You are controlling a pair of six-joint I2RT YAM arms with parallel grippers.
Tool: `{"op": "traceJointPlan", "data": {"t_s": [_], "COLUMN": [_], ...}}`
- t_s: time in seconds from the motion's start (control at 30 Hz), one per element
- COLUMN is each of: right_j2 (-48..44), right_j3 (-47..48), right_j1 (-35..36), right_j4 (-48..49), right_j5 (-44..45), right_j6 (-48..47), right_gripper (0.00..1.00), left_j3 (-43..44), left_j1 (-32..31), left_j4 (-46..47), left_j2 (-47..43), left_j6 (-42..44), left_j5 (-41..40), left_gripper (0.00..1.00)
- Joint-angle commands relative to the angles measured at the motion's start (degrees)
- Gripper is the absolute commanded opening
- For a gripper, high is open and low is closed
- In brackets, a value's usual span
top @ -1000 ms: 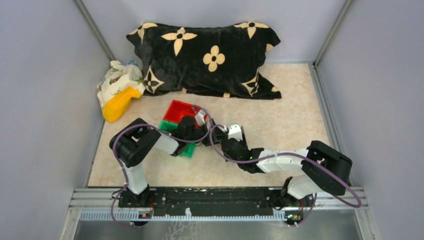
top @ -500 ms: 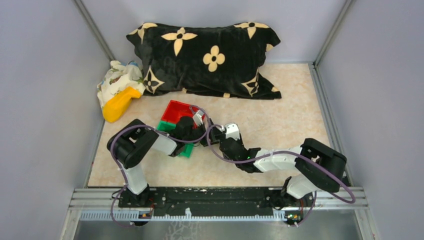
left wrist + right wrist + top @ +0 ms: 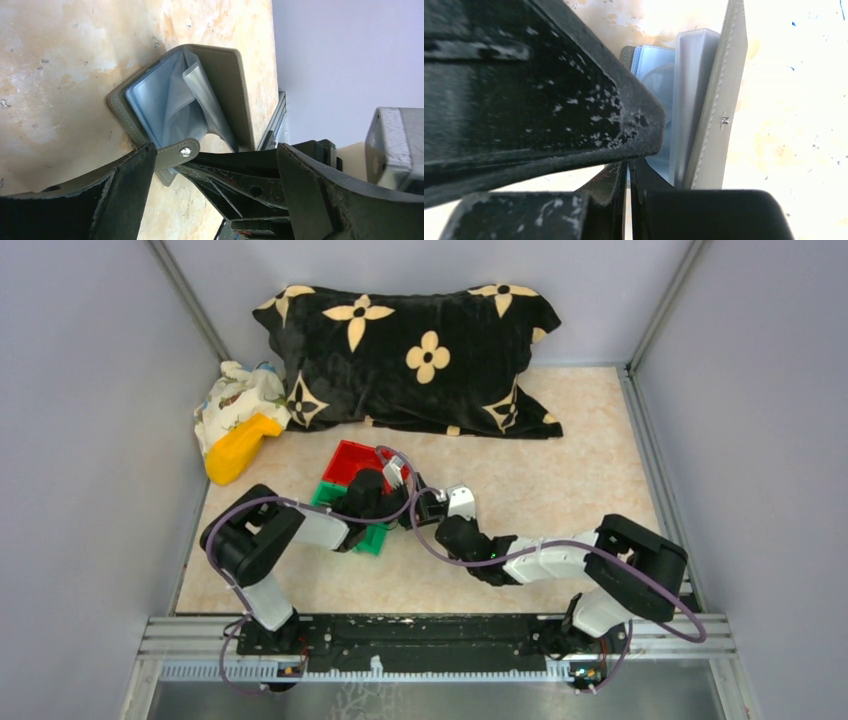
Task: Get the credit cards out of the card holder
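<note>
The card holder (image 3: pixel 165 107), a small flat grey folding wallet with blue-grey clear plastic sleeves inside, lies open on the beige marbled table (image 3: pixel 560 470). It is a little way out from the arm bases, directly under the two meeting grippers, so the top view hides it. One cover lies flat, the other is raised, and the sleeves fan loosely between them. Its grey strap with a metal snap (image 3: pixel 182 151) points back toward the arms. No credit cards can be made out for certain.

The left gripper (image 3: pixel 215 147) hangs over the holder's near edge, jaws spread wide, holding nothing. The right gripper (image 3: pixel 628 167) reaches in between those spread fingers, its jaws pressed together to a thin slit beside the strap. Whether they pinch the strap, a sleeve edge or nothing, I cannot tell.

Just left of the grippers sits a green plastic bin (image 3: pixel 376 538), with a red plastic bin (image 3: pixel 347 462) against it behind. Farther back on the left lie a yellow plastic object (image 3: pixel 235 452) and a crumpled patterned cloth (image 3: pixel 235 395). A black pillow with cream flowers (image 3: pixel 410 350) fills the far edge.

The likeliest failure, I judge, is the light holder being dragged or lifted whole, since nothing pins it down. The soft sleeves could also crumple or tear under a pull. With both grippers so crowded, their fingers could knock together.
</note>
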Motion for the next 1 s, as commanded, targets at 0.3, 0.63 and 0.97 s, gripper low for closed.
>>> {"op": "traceJointPlan", "data": {"t_s": [0.3,0.63,0.97], "right_j2": [-4.3,-17.8,-22.6], "right_j3": [-2.2,-5.1,-6.7], "right_j1": [-0.8,-7.4,-10.5], "right_j4": [-4.3,-2.9,-4.2], "right_j5": [-3.3,-12.0,-14.8], "right_j6": [2.9,3.5,6.4], "right_gripper": [0.00,0.00,0.00], "left_j3": [4.4,4.6,5.5], "left_j1": [0.1,0.1,0.1], "left_j4": [-5.9,-8.0,-8.7], "left_j2": [-6.7,-9.2,-11.9], "left_j6": [3.4,4.6,5.0], "left_j5": [1.3,0.5,0.5], "left_gripper": [0.96,0.96,0.96]}}
